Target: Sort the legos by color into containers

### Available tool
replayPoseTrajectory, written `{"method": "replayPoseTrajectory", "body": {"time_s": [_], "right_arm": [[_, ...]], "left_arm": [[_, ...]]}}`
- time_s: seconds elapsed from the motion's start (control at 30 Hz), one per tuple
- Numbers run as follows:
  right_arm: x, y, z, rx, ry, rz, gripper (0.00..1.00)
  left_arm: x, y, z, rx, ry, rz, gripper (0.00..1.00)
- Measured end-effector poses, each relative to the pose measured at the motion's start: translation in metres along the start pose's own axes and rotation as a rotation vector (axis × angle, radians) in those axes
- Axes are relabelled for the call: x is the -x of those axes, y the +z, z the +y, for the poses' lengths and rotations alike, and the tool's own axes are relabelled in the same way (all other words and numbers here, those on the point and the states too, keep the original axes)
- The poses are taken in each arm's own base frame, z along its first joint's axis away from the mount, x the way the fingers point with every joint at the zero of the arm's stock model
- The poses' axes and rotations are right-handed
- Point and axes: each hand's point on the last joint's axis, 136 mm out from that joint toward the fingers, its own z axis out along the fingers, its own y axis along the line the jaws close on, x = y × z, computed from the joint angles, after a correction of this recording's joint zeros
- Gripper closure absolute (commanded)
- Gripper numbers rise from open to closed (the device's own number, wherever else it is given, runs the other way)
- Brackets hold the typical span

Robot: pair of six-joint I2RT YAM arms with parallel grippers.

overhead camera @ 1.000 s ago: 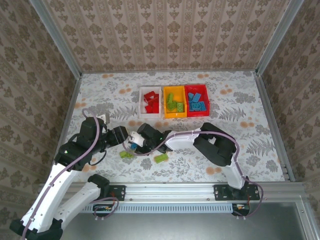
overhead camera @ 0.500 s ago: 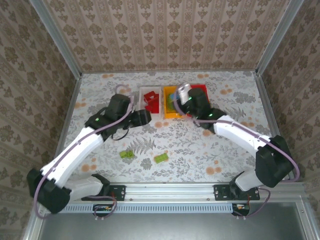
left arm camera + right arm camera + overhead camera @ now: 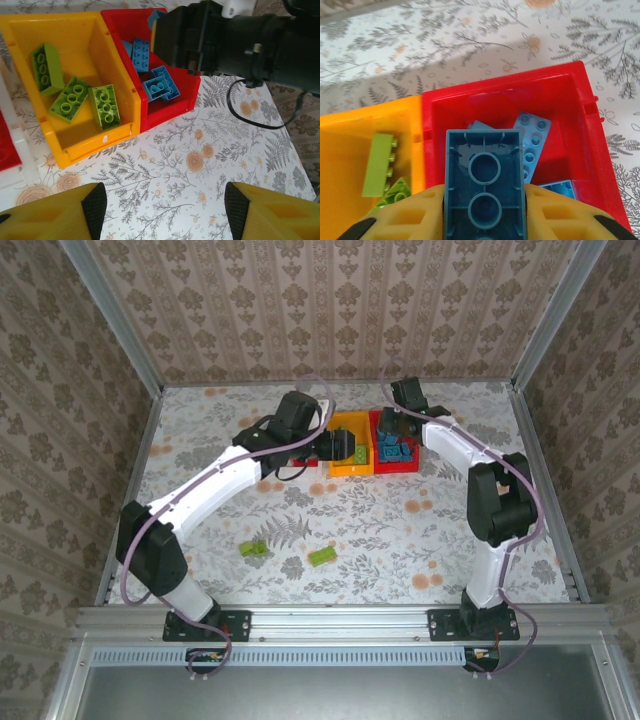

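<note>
The right gripper holds a blue brick between its two yellow fingers, hollow underside towards the camera. The jaws are closed to the brick's width, touching both long sides. The coming move turns on what lies below. In the right wrist view the red bin sits under the brick and runs on toward 12 o'clock, with other blue bricks on its floor at 1 and 3 o'clock. The brick's long axis runs 12 to 6, and the yellow bin wall is just beside it at 9 o'clock. A straight drop should land in red — a drift to 9 would not.

The left gripper is wide open and holds nothing, hovering over bare table near the bins' front edge. Three green bricks lie in the yellow bin at its 11 o'clock.

From above, two green bricks lie loose on the table, well apart from the bins, at about 7 and 6 o'clock from the left gripper. Each lies roughly 9 to 3. The left arm looks the nearer one, and it is free.

The left arm covers most of the white bin from above, and the left wrist view cuts it off at the edge. The blue brick's near end runs out of frame.
</note>
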Motion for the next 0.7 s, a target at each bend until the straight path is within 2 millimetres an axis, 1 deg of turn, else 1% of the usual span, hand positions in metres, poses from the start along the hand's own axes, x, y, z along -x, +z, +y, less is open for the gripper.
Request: {"method": "replayPoseTrajectory", "body": {"time_s": [0.1,0.2,0.27,0.37,0.47,0.53,0.57,0.63,0.67,0.7], "right_arm": [[-0.004,0.012,-0.005,-0.025,0.039,0.040,0.52],[-0.011,0.019,-0.009,-0.044,0.063,0.072,0.49],[-0.015,0.020,-0.011,-0.051,0.073,0.086,0.47],[-0.016,0.020,-0.011,-0.054,0.082,0.092,0.44],[-0.015,0.018,-0.010,-0.051,0.077,0.089,0.41],[-0.012,0.011,-0.007,-0.042,0.067,0.076,0.41],[-0.010,0.003,-0.004,-0.034,0.057,0.062,0.41],[-0.005,-0.017,0.004,-0.005,0.030,0.017,0.37],[-0.002,-0.031,0.009,0.020,0.013,-0.016,0.36],[0.000,-0.050,0.016,0.052,-0.005,-0.059,0.34]], "left_arm": [[-0.001,0.004,-0.004,-0.008,0.026,0.011,0.33],[-0.008,0.005,-0.004,-0.005,0.053,0.036,0.32],[-0.015,0.005,-0.001,0.004,0.077,0.064,0.32],[-0.032,0.005,0.008,0.031,0.123,0.126,0.31],[-0.062,0.006,0.023,0.064,0.178,0.222,0.27],[-0.086,0.005,0.031,0.078,0.223,0.292,0.25],[-0.100,0.003,0.034,0.086,0.255,0.335,0.24],[-0.124,-0.002,0.037,0.092,0.321,0.406,0.23],[-0.138,-0.004,0.036,0.091,0.372,0.443,0.23],[-0.151,-0.005,0.034,0.089,0.425,0.481,0.23]]}}
